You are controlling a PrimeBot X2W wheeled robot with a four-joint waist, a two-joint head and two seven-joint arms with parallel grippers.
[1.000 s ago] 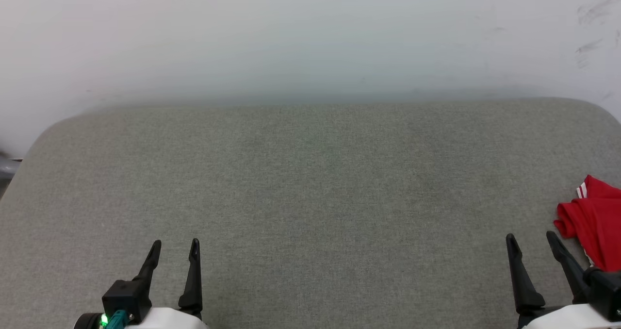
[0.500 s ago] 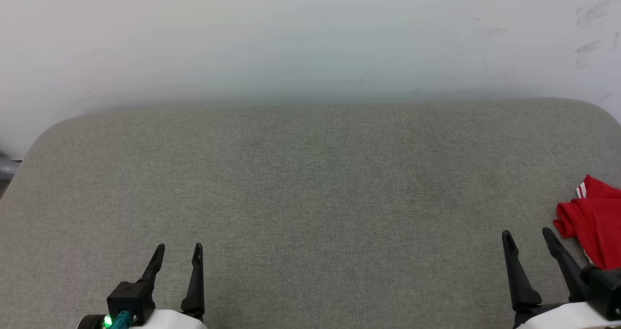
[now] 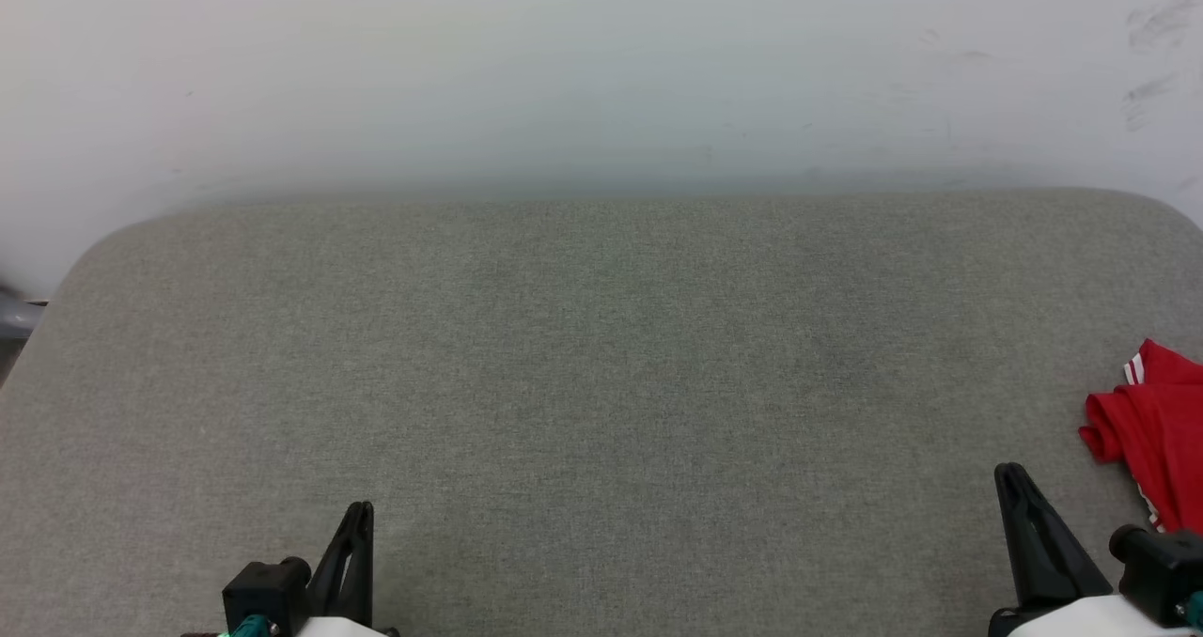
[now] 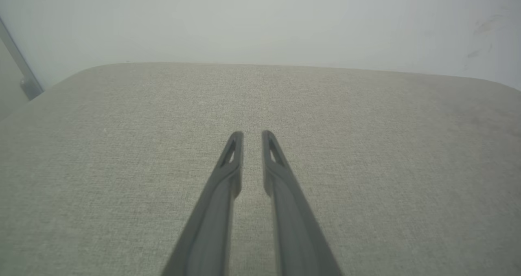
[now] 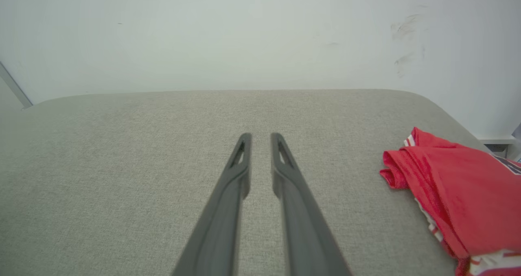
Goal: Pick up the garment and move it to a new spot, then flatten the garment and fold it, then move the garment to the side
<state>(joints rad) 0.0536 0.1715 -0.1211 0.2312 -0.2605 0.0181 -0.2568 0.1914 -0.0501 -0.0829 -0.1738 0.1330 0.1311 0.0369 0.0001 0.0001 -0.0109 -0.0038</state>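
Near right end effector [image 5: 261,139], garment [image 5: 447,182] (red patch [image 5: 511,164])

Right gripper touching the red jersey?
Apart. The right wrist view shows a wide strip of bare grey cushion between the right gripper and the garment, which lies off to one side.

Grey fabric surface [image 3: 601,355]; white wall [image 3: 601,73]

we see the garment [image 3: 1151,430] red, white-striped at its trim, at three o'clock; cushion [image 3: 601,383] grey-beige weave; wall [image 3: 601,73] whitish.
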